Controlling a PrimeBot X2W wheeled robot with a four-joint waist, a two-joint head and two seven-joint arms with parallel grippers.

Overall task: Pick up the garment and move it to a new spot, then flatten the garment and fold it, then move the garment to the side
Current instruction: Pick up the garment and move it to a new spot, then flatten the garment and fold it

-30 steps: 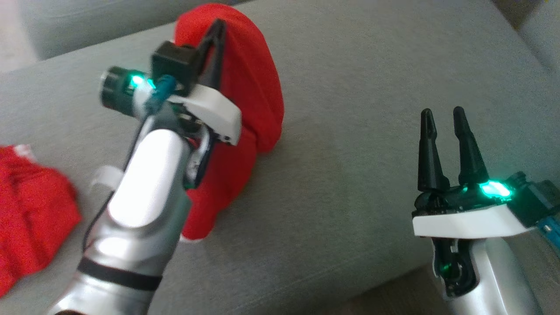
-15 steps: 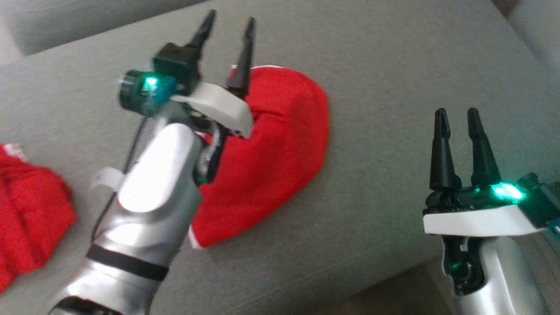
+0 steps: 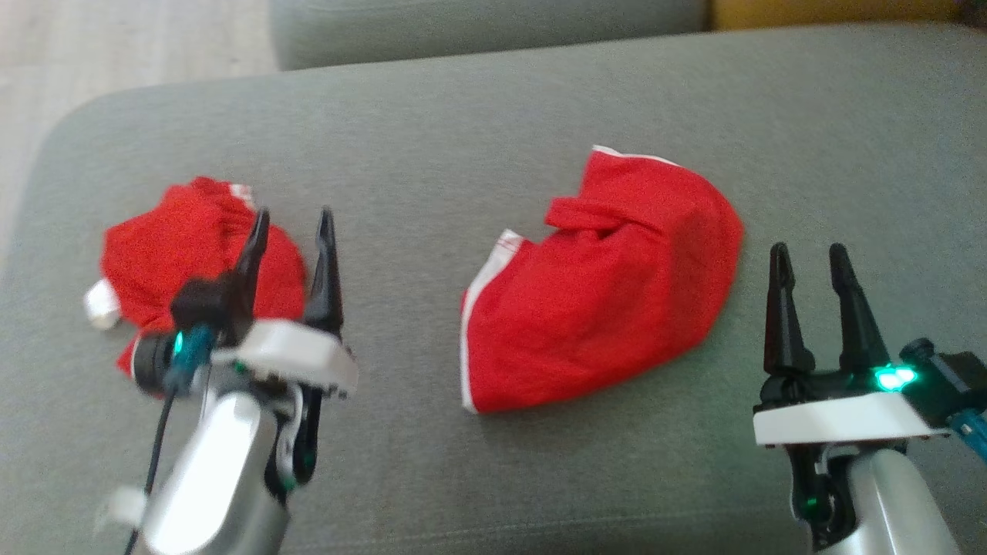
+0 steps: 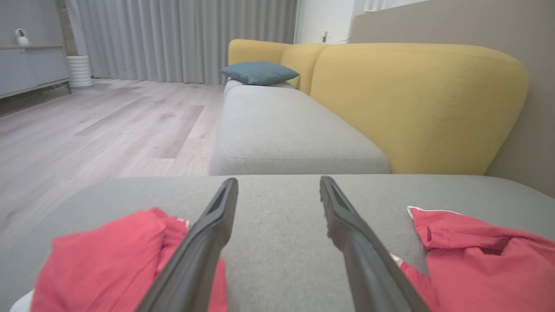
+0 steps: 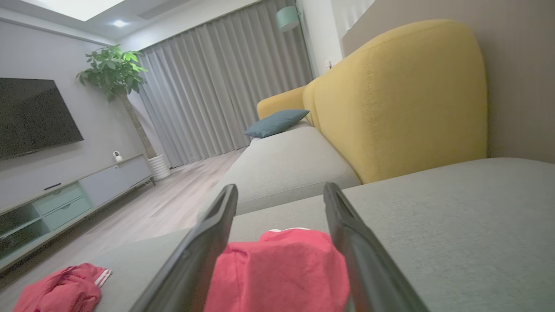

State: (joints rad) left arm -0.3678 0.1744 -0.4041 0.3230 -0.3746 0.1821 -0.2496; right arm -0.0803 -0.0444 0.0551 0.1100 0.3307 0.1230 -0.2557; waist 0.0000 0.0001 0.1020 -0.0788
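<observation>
On the sofa seat point(image 3: 463, 131), the garment point(image 3: 609, 308) is lying crumpled, likely awaiting flattening. The left gripper point(image 3: 293, 220) at its nine o'clock and the right gripper point(image 3: 808, 253) at three are hovering spread and empty.

Red cloth garment with white edge trim point(image 3: 609, 308): loosely doubled over, rumpled, lying low midway across grey sofa cushion point(image 3: 463, 139).

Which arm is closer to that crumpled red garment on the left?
Left. The left gripper is at the right edge of the crumpled garment; the right gripper is far off, beyond the other red garment.
</observation>
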